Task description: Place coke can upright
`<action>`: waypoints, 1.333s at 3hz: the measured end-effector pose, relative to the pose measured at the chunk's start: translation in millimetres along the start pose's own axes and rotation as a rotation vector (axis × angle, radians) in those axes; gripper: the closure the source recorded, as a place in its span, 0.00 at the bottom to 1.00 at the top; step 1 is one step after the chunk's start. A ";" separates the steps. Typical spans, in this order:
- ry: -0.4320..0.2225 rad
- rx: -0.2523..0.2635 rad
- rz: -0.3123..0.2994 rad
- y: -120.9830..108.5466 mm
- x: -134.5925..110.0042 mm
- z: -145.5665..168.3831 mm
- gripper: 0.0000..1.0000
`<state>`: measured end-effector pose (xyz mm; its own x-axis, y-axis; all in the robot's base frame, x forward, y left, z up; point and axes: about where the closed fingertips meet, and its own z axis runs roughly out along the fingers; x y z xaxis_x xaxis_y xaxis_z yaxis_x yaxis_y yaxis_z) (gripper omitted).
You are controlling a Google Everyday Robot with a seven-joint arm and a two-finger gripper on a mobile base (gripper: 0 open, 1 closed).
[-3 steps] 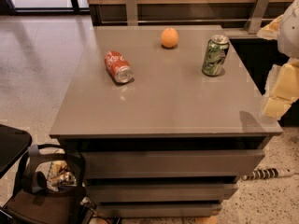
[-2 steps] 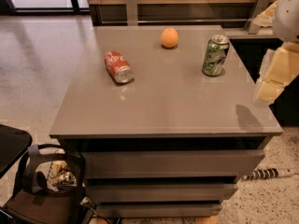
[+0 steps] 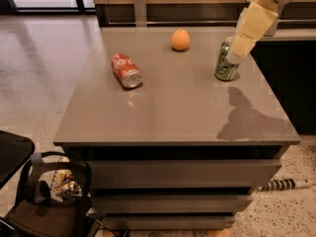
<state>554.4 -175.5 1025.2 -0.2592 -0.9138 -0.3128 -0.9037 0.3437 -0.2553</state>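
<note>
Coke can (image 3: 126, 70) lies on its side on the left half of the table (image 3: 173, 117). It is nearer the left edge than the right and about midway between the back and front edges. It lies slantwise: one silver end faces the front right corner, and the red side with its white script is turned up. Nothing touches it.

Farther right, the orange (image 3: 180, 39) sits close to the back edge, near that edge's middle and well apart from the coke can.

Right again, the green can (image 3: 225, 65) stands upright near the right edge, in the back half of the top. It is a little closer to the front than the orange.

My gripper (image 3: 241, 47) hangs in the air over the back right corner, with my white arm coming in from above. Its pale tip points down and to the left and crosses the upper part of the green can in this view. Whether it touches that can I cannot tell, nor whether my grip is released or clenched. It is well apart from the coke can.

My shadow (image 3: 252, 117) falls dark on the top toward the front right corner. Past that corner, down on the floor, lies a striped rod (image 3: 282, 184).
</note>
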 end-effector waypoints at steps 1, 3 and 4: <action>-0.070 -0.005 0.127 -21.9 -39.6 10.8 0.00; -0.189 -0.010 0.313 -41.4 -114.5 40.6 0.00; -0.231 -0.046 0.349 -44.2 -150.8 67.7 0.00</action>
<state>656.4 -38.3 1021.8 -0.4744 -0.6699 -0.5712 -0.7907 0.6094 -0.0580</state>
